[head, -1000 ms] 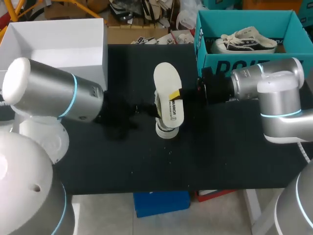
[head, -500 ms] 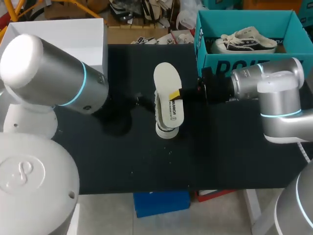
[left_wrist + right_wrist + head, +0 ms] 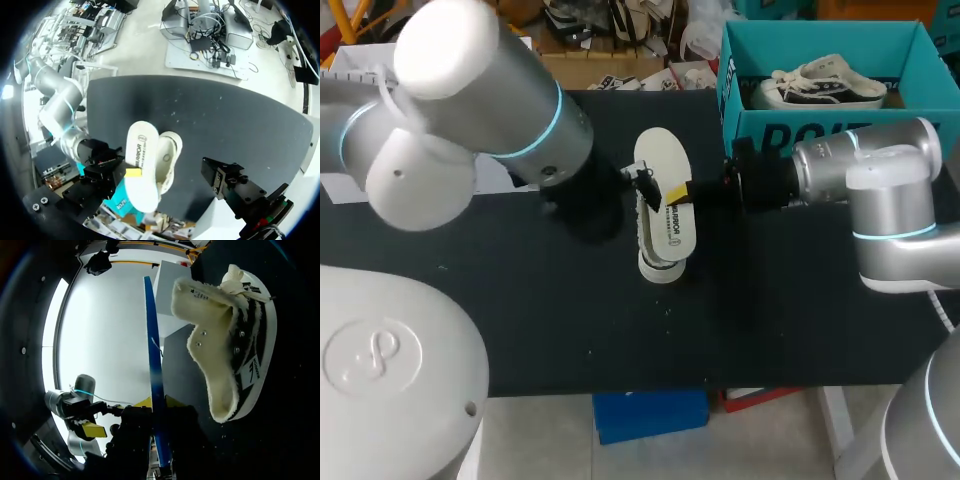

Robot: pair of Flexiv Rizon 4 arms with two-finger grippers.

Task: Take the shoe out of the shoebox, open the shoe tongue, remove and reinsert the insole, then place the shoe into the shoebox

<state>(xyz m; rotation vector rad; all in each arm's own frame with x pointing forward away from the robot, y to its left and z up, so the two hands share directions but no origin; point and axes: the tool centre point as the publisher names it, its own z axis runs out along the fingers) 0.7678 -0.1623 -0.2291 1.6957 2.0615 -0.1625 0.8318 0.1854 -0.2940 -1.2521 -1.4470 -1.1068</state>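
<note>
The right gripper is clamped on the thin white, blue-backed insole, holding it close against the cream-and-black canvas shoe at mid-table, likely for reinsertion. The left gripper is at the shoe's left, and it is open.

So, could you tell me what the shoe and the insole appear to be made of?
The shoe looks like matte textile, likely canvas, with small shiny eyelets that may be metal. Its lining is fuzzy cream pile, fleece or faux shearling. The insole is a thin sheet, cream on top and blue underneath, probably foam with a fabric face.
</note>
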